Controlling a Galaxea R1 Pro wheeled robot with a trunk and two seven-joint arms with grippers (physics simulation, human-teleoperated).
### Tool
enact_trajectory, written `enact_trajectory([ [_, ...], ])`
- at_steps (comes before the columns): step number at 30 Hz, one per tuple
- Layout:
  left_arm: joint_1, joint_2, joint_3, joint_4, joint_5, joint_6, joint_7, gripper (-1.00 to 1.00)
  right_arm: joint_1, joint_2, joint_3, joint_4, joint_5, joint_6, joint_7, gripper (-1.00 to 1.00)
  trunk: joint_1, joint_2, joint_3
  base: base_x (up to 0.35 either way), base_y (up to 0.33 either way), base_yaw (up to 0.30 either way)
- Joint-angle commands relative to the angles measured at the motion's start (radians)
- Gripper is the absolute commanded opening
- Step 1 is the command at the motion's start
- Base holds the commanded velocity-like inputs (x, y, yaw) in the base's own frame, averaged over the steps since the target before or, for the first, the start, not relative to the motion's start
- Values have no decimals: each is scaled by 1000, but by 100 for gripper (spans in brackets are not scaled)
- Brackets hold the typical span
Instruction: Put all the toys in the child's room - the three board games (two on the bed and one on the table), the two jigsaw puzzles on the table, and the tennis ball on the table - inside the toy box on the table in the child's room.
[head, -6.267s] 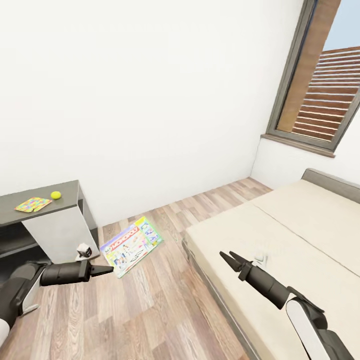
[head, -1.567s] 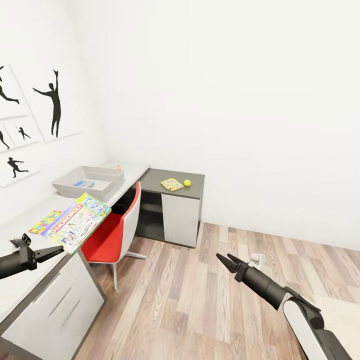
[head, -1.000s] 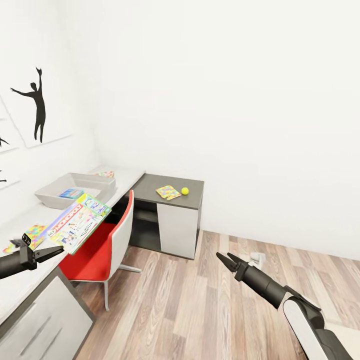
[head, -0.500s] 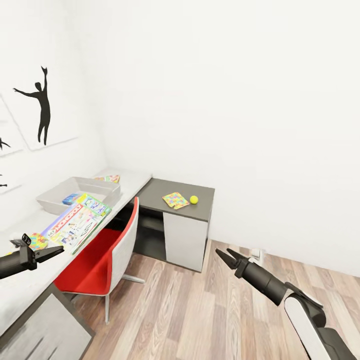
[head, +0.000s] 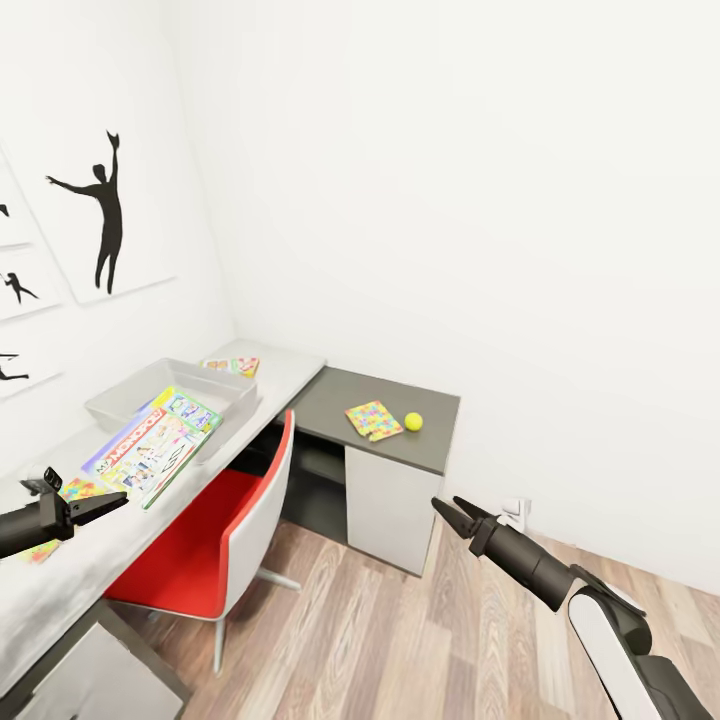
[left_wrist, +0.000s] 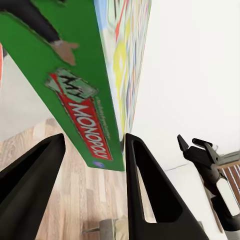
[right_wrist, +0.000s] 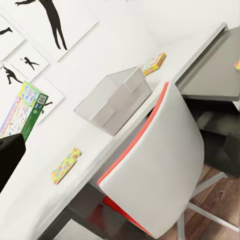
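From my seat everything reads bright and evenly lit, without glare; the plain white wall (head: 480, 200) nearly washes out, shadows stay faint, and straight edges stretch toward the corners.

Matt surfaces, one glossy printed box

The flat pastel board game box (head: 152, 446) has a glossy printed card lid; the L-shaped grey desk top (head: 300, 375) looks smooth and matt; at 5 o'clock, wood-plank floor (head: 420, 640) shows streaky grain; the red chair seat (head: 190, 560) looks like smooth plastic.
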Motion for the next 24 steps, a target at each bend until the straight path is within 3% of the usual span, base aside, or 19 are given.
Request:
enact_trajectory([
  [1, -1, 0, 0, 0, 1, 10, -4, -100, -1, -1, 0, 0, -10, 8, -2, 100, 1, -2, -2, 324, -3, 17],
  [24, -1, 0, 0, -1, 1, 5, -4, -100, -1, -2, -1, 0, -10, 5, 0, 100, 1, -2, -2, 325, 0, 4],
])
